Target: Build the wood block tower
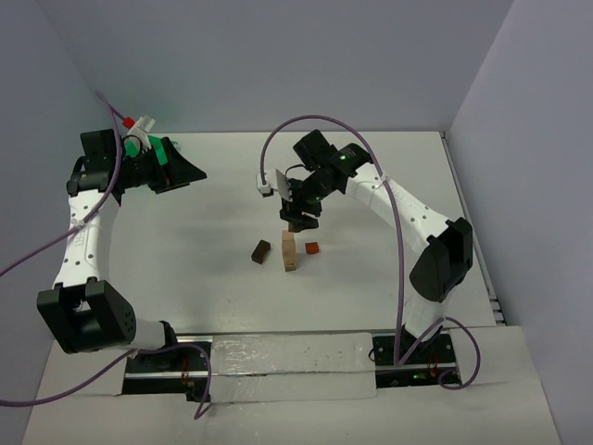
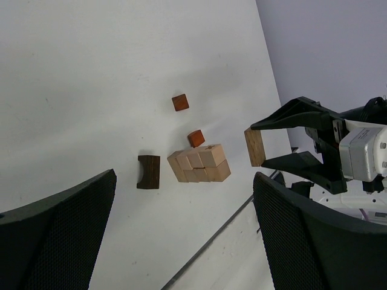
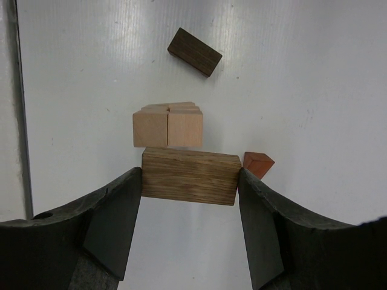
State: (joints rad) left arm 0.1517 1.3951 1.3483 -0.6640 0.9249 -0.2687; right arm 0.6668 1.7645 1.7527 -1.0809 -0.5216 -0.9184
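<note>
The tower (image 1: 290, 250) is a narrow stack of light tan blocks in the middle of the table. It also shows in the left wrist view (image 2: 198, 164) and from above in the right wrist view (image 3: 168, 125). My right gripper (image 1: 298, 221) is shut on a brown oak cuboid (image 3: 190, 176) and holds it level just above the tower's top. A dark brown block (image 1: 260, 250) lies left of the tower. A reddish wedge (image 3: 258, 164) lies right of it. A second reddish cube (image 2: 179, 102) lies farther off. My left gripper (image 1: 176, 171) is open and empty at the far left.
The white table (image 1: 185, 278) is enclosed by pale purple walls at the back and sides. A purple cable with a white connector (image 1: 264, 184) loops over the right arm near the tower. The table's seam and near edge (image 2: 211, 235) run past the tower.
</note>
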